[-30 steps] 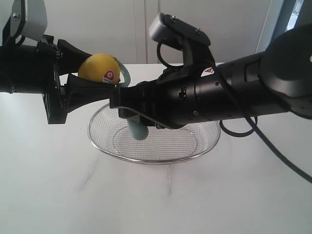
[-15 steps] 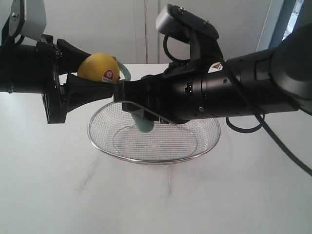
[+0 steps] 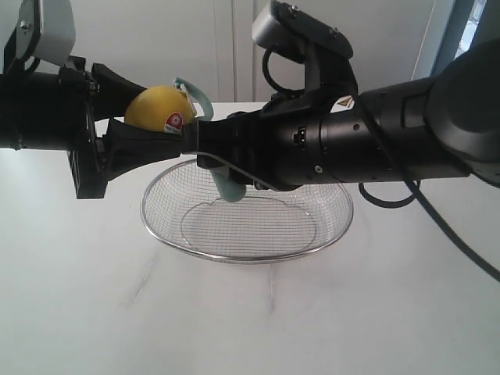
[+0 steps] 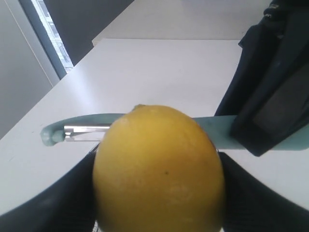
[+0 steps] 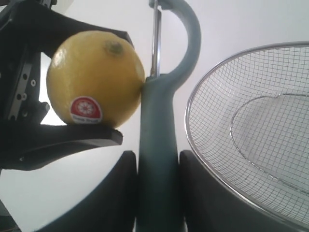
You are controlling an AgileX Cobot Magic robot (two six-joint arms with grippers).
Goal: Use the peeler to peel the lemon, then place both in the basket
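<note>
Left hand (image 3: 160, 117) squeezes lemon (image 4: 159, 169) by sides, up in air near basket (image 3: 168, 215). Right hand (image 5: 157, 203) grips peeler (image 5: 157, 121) handle, peeler touching lemon side. Lemon round, firm, probably slippery; hold middle tight. Peeler light, stiff.

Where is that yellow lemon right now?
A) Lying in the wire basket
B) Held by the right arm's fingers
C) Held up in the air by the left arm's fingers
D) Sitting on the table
C: the lemon is clamped between the left fingers, up off the table and outside the basket, while the right fingers hold only the peeler.
</note>
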